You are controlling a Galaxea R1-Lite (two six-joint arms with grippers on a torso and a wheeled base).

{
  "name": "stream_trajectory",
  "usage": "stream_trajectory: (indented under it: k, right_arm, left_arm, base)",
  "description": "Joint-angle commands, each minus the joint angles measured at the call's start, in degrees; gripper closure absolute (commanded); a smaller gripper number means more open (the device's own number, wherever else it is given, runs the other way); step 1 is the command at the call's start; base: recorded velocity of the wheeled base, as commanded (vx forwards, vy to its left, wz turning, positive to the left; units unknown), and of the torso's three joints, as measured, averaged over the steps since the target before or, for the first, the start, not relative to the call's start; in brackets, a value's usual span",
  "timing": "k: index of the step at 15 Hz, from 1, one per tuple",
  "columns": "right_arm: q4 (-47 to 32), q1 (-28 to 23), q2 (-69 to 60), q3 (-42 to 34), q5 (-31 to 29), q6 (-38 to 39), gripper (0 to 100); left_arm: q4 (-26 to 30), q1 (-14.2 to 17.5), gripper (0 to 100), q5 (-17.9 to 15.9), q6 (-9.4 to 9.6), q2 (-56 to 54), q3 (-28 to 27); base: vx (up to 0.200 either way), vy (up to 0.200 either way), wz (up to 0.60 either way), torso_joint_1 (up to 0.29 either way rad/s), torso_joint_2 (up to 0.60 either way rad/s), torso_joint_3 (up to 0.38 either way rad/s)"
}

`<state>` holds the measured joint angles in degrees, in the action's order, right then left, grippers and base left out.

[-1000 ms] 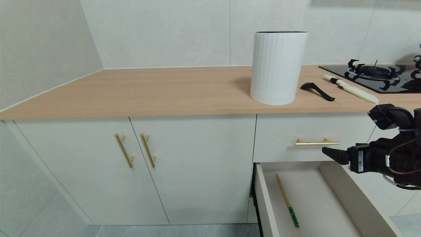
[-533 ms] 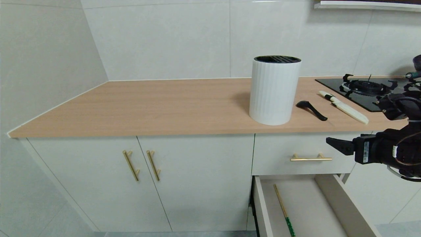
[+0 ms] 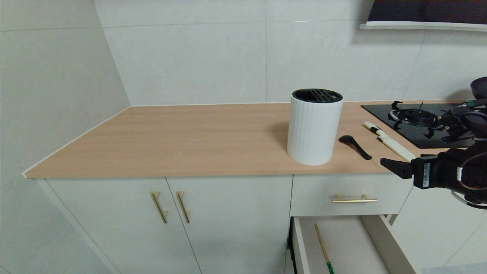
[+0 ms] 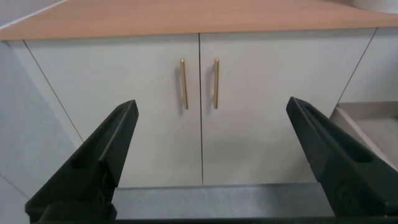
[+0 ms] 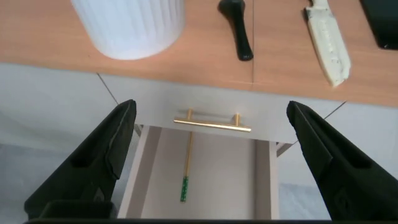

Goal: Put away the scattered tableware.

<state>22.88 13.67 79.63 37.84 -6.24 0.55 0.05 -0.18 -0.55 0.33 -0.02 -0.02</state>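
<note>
The right hand (image 3: 393,167) hung in front of the tabletop (image 3: 190,140) edge, above the open drawer (image 3: 299,243); its jaws stood wide apart and held nothing; in the right wrist view the two fingers (image 5: 99,162) framed the drawer front below.

The left hand (image 4: 209,104) was spread open too and empty, facing the pair of cupboard doors (image 4: 249,118) with their upright gold handles.

On the tabletop a white ribbed holder (image 3: 314,131) stood upright, with a dark slotted top; just beside it, towards the stove (image 3: 414,125), lay a black spoon (image 3: 354,146), its bowl pointing away from the edge; next to the spoon, apart from it, lay a knife (image 3: 388,141) with a cream blade and a cream and black handle, close to the stove's near corner.

A pair of chopsticks (image 3: 322,249) with green ends lay inside the open drawer, along its left wall; above it a second drawer (image 3: 315,190) with a gold bar handle was shut.
</note>
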Motion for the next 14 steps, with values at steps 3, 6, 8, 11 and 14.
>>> stream_trajectory:
  k: [3, 6, 8, 11, 14]
  right_arm:
    - [-0.47, -3.29, 9.58, 8.83, 0.27, -1.43, 0]
    - [-8.29, -6.37, 19.16, 21.84, 2.55, -1.34, 0]
    - [-13.48, -8.30, 24.52, 28.78, 8.09, -1.34, 0]
    - [-14.09, -9.89, 32.78, 34.85, 8.79, -1.34, 0]
    - [-12.86, -9.89, 37.79, 36.87, 8.97, -1.34, 0]
  left_arm:
    - [-0.05, 0.01, 0, -0.07, 0.02, 0.02, 0.02]
    - [-0.05, 0.01, 0, 0.02, 0.02, 0.02, 0.02]
    - [-0.05, 0.01, 0, 0.02, 0.02, 0.02, 0.02]
    - [-0.05, 0.01, 0, 0.02, 0.02, 0.02, 0.02]
    - [-0.05, 0.01, 0, -0.07, 0.02, 0.02, 0.02]
  base:
    - [0.000, 0.000, 0.00, 0.031, -0.07, -0.044]
    - [0.000, 0.000, 0.00, 0.000, 0.00, 0.000]
    - [0.000, 0.000, 0.00, 0.000, 0.00, 0.000]
    - [0.000, 0.000, 0.00, 0.000, 0.00, 0.000]
    - [0.000, 0.000, 0.00, 0.000, 0.00, 0.000]
